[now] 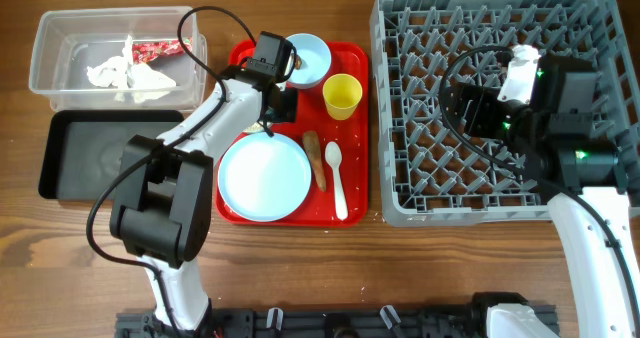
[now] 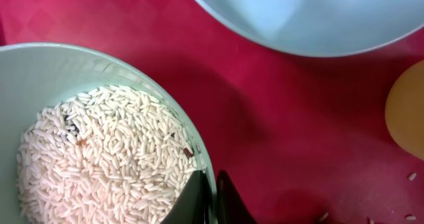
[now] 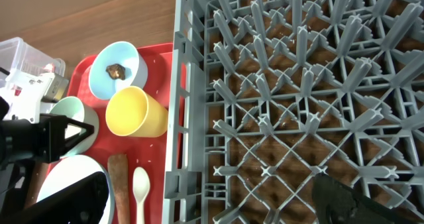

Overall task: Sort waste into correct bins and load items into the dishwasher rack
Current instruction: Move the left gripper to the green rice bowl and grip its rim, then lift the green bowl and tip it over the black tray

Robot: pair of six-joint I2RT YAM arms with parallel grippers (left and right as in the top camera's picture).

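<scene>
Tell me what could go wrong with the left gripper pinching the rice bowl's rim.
The left gripper grips the pale green-white bowl only by its rim; a tilt on lifting could spill the white rice grains onto the red tray. The yellow cup stands close and might get knocked.

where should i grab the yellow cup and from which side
Take the yellow cup by its rim, coming straight down from above, one jaw inside and one outside. It stands upright on the red tray with its mouth open upward.
</scene>
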